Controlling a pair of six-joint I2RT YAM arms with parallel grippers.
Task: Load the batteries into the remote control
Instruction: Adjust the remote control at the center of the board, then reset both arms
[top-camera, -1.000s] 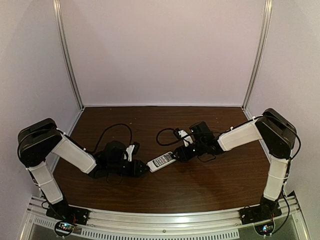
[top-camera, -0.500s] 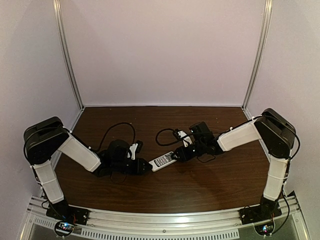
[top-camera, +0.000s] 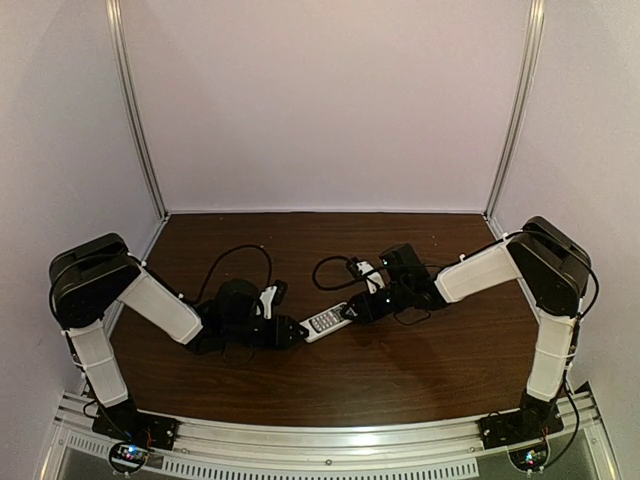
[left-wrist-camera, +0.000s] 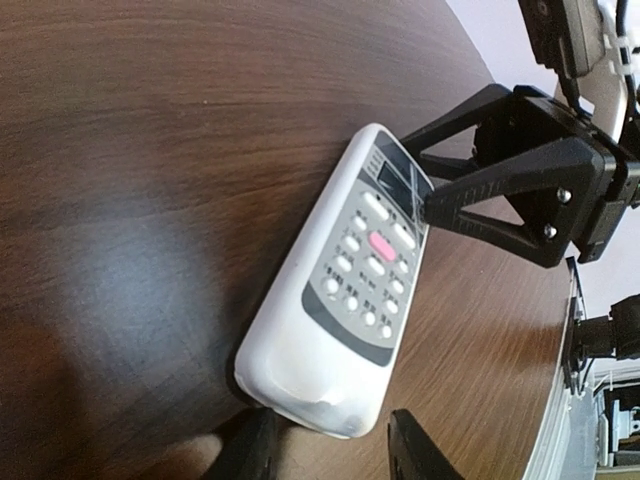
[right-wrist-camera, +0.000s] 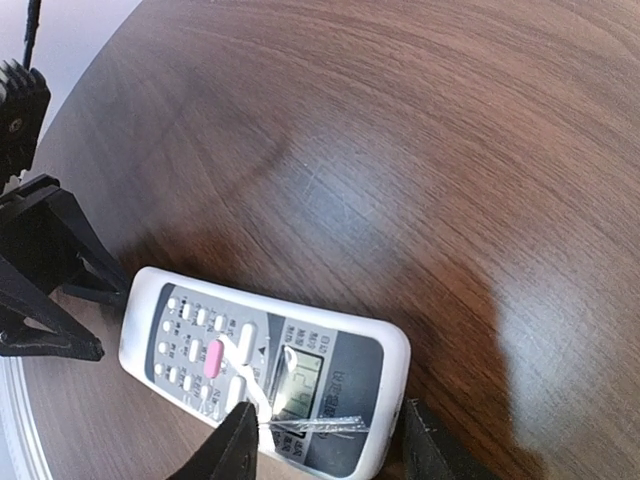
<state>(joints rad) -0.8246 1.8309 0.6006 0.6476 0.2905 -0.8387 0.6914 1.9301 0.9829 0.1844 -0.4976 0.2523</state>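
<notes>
How far the loading has got is not clear from these views. The small white rectangular remote control with grey button rows (top-camera: 327, 320) lies flat and face up near the middle of the dark brown wood-grain counter (top-camera: 400, 385). Its screen end points towards the right arm and its plain rounded end towards the left arm. The back, where the cells presumably go, is against the counter and hidden. No battery shows in any view, so I cannot say where the two cells are. Nor can I judge whether the handset has been loaded.

Both arms reach in low from opposite sides, elbows raised at the outer edges and white forearms sloping down towards the centre, so they meet at the handset. The left black pincer (left-wrist-camera: 335, 455) lies almost level with the counter, and its two fingers sit part-way apart on either side of the rounded end. The right black pincer (right-wrist-camera: 330, 450) mirrors it, with its fingers either side of the screen end. For each, the jaws are neither fully wide nor fully closed. I cannot tell whether the fingers press on the casing or merely bracket it.
</notes>
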